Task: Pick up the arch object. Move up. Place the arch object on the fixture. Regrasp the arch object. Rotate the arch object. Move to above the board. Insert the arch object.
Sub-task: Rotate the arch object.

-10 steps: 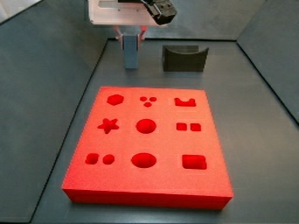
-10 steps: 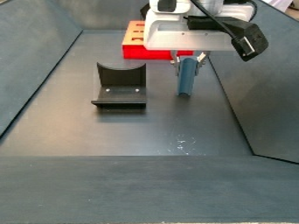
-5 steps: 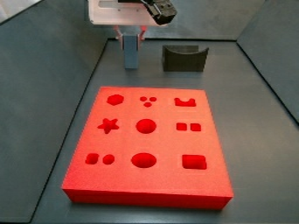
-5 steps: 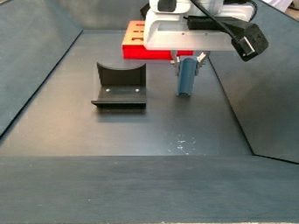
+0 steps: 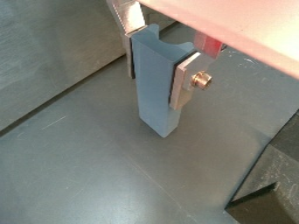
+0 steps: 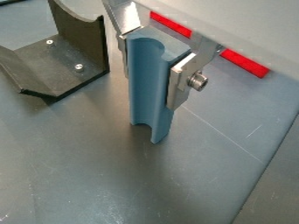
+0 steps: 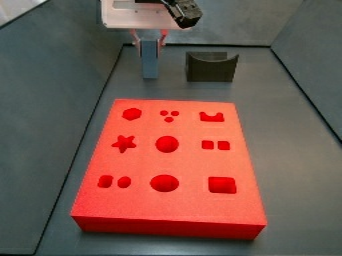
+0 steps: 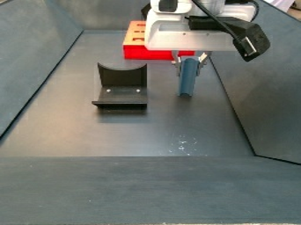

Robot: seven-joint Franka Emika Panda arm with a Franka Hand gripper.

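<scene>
In a side view, the big red-orange board (image 7: 170,165) is lying flat on the dark desk (image 7: 294,180), closest to the camera. Its top is showing cut-out shapes: a star, round holes, squares and an arch shape. Nothing is sitting in any of the holes.

Past the far edge of the board, the pincer (image 7: 148,42) is hanging over the desk, under its white body. It is closed on the arch object (image 7: 148,61), a small blue-grey block that is standing up tall. The bottom end of the block looks like it is on the desk or just above it; I cannot tell which.

Just beside it, a bit farther back, the fixture (image 7: 210,66) is sitting on the desk. It is a dark, squat block with a U-shaped dip in its top. It is apart from the arch object, not touching it.

In both wrist views, the silver fingers (image 5: 184,80) are pressing on the two sides of the arch object (image 5: 156,83), near its top end. The block (image 6: 149,86) is filling the gap between the fingers (image 6: 183,80), and it has a curved groove running along it. The fixture (image 6: 65,52) is lying off to one side, and a strip of the board (image 6: 229,56) is showing behind the pincer (image 6: 152,48).

In a side view from the other end, the fixture (image 8: 120,85) is nearer, the arch object (image 8: 187,77) is upright in the pincer (image 8: 188,59), and the board (image 8: 136,42) is farthest back.
</scene>
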